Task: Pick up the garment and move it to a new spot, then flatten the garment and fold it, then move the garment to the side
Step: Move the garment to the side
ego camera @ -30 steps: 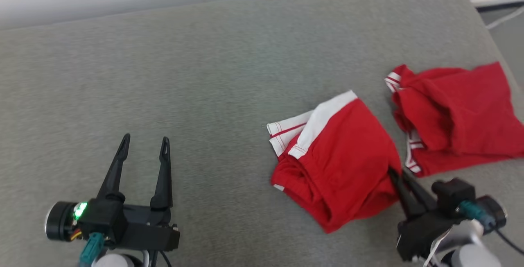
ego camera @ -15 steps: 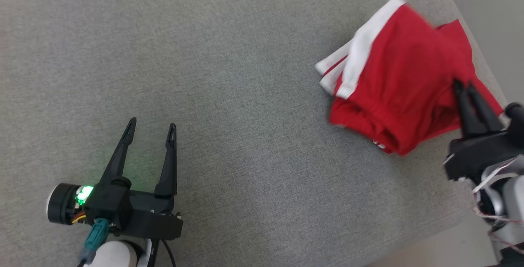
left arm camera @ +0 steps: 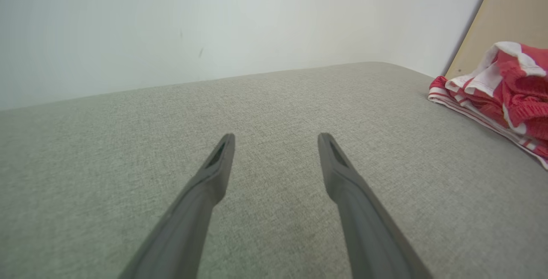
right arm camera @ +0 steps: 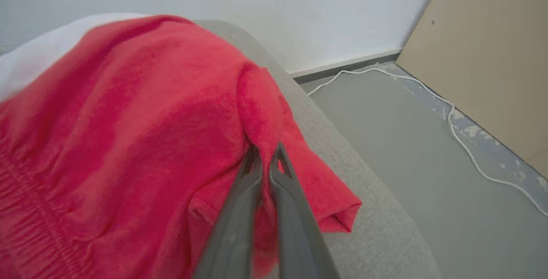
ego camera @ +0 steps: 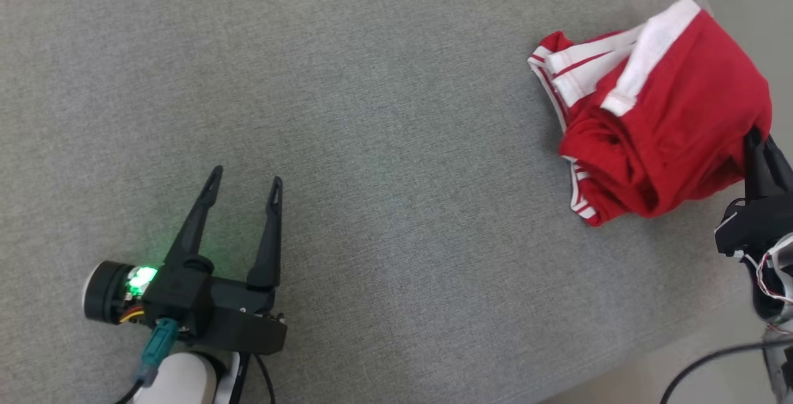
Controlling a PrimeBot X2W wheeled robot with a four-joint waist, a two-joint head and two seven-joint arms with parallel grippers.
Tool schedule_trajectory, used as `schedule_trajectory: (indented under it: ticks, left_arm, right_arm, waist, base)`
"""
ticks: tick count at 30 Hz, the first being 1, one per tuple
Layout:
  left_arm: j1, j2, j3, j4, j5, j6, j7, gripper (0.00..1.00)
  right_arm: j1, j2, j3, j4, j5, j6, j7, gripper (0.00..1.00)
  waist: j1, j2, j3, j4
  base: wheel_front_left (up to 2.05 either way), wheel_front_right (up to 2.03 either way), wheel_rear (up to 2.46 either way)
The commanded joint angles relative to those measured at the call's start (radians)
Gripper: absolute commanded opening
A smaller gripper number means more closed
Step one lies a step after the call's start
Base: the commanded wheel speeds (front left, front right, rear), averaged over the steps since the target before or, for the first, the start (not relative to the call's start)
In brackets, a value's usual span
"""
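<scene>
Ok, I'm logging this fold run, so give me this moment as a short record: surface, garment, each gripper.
surface: grey cushion
garment: red with a white band, folded up, near the cushion's right edge
left gripper: open, empty, over bare cushion, well apart from the garment
right gripper: shut on the garment's right side, with cloth pinched between the fingers
task stage: garment gripped, already folded, being moved to the side

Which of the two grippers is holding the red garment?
The right gripper, shut on the garment at its edge; the left gripper stands open, apart from it.
</scene>
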Motion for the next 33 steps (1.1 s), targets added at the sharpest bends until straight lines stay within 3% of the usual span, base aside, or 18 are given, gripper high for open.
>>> schedule_trajectory:
  ticks: [1, 2, 3, 4, 5, 12, 16, 20, 25, 33]
  left_arm:
    - [-0.011, 0.000, -0.007, 0.006, 0.001, -0.004, 0.003, 1.00]
    - [-0.011, 0.000, -0.010, 0.008, 0.001, -0.005, 0.001, 1.00]
    - [-0.012, -0.003, -0.014, 0.010, 0.001, -0.006, 0.001, 1.00]
    - [-0.012, -0.003, -0.016, 0.012, 0.000, -0.006, 0.000, 1.00]
    - [-0.012, -0.004, -0.017, 0.014, -0.001, -0.006, 0.000, 1.00]
    - [-0.005, -0.005, -0.024, 0.026, -0.011, -0.004, -0.009, 1.00]
    - [0.014, -0.008, -0.019, 0.033, -0.026, 0.005, -0.020, 1.00]
    - [0.034, -0.010, -0.012, 0.033, -0.035, 0.010, -0.030, 1.00]
    - [0.063, -0.009, 0.017, 0.017, -0.058, 0.029, -0.044, 1.00]
    - [0.102, -0.008, 0.060, -0.008, -0.089, 0.054, -0.059, 1.00]
  right_arm:
    - [-0.023, 0.014, 0.001, 0.043, 0.040, -0.001, -0.014, 0.00]
    - [-0.034, 0.008, 0.006, 0.069, 0.043, -0.001, -0.022, 0.00]
    - [-0.044, 0.007, 0.007, 0.095, 0.055, -0.001, -0.027, 0.24]
    - [-0.053, 0.012, 0.011, 0.120, 0.067, -0.001, -0.027, 0.78]
    - [-0.062, 0.009, 0.013, 0.140, 0.065, -0.001, -0.032, 1.00]
    - [-0.074, -0.004, -0.015, 0.226, 0.097, -0.001, -0.088, 1.00]
    - [-0.017, -0.011, -0.048, 0.186, 0.124, -0.001, -0.137, 1.00]
    - [0.057, -0.003, -0.098, 0.074, 0.111, -0.001, -0.156, 1.00]
    - [0.166, 0.062, -0.147, -0.152, 0.060, -0.001, -0.162, 1.00]
    - [0.272, 0.180, -0.114, -0.413, -0.019, -0.001, -0.086, 1.00]
  waist:
    - [-0.0001, -0.0001, 0.002, 0.007]
    - [-0.0001, -0.0001, 0.003, 0.009]
    - [-0.0001, -0.0001, 0.003, 0.012]
    - [-0.0001, -0.0001, 0.003, 0.014]
    - [-0.0001, -0.0001, 0.003, 0.016]
    - [-0.0001, -0.0001, -0.022, 0.031]
    - [-0.0001, -0.0001, -0.065, 0.046]
    - [-0.0001, -0.0001, -0.108, 0.062]
    - [-0.0001, -0.0001, -0.150, 0.092]
    - [-0.0001, -0.0001, -0.209, 0.173]
  base:
    - [0.00, 0.00, 0.00]
    - [0.00, 0.00, 0.00]
    - [0.00, 0.00, 0.00]
    - [0.00, 0.00, 0.00]
    - [0.00, 0.00, 0.00]
    - [0.00, 0.00, 0.00]
    - [0.00, 0.00, 0.00]
    - [0.00, 0.00, 0.00]
    - [0.00, 0.00, 0.00]
    - [0.00, 0.00, 0.00]
